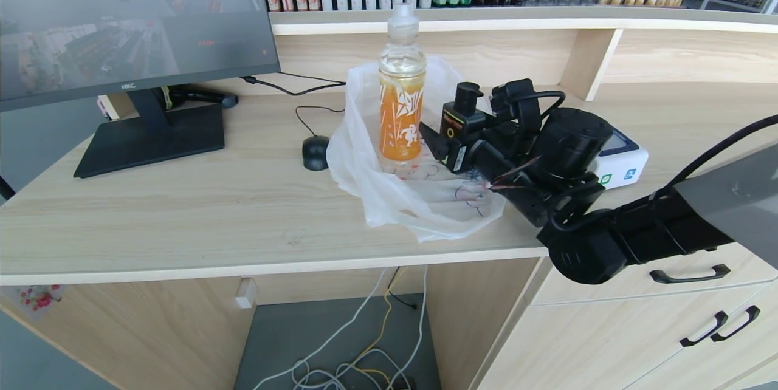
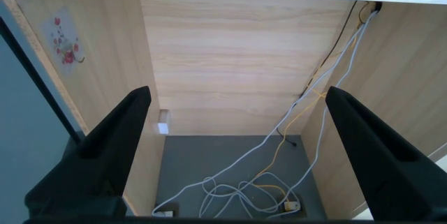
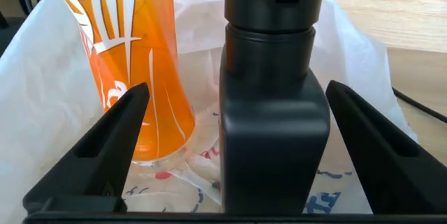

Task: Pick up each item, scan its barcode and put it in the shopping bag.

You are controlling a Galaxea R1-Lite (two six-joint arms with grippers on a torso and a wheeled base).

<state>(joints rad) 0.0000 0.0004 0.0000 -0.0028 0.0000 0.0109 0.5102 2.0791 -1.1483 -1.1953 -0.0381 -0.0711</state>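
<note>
— What do we have, biggest first?

— We see the counter (image 1: 182,220), with the monitor (image 1: 121,19) on its stand toward the back left corner. The white shopping bag (image 1: 371,189) lies open about mid-length, and its folds spill close to the front edge.

— And where is the task's item?

— The orange drink bottle (image 1: 401,116) stands upright inside the bag, with its cap above the rim. Just beside it, also in the bag, we see a black capped object (image 3: 272,112) with an orange label.

— What about the tools?

— The right gripper (image 3: 237,91) is over the bag's right side with its fingers spread wide, so we read it as released. The black object sits between the fingers and we see it touching neither. It rests in the bag. The left gripper (image 2: 237,95) hangs below the counter's front edge, facing the cables (image 2: 265,175) on the floor. Its fingers are wide apart too and hold nothing.

— Anything smaller?

— A white payment terminal (image 1: 620,162) sits toward the right end, behind the arm. A black mouse (image 1: 315,152) lies just beside the bag's left side.
</note>
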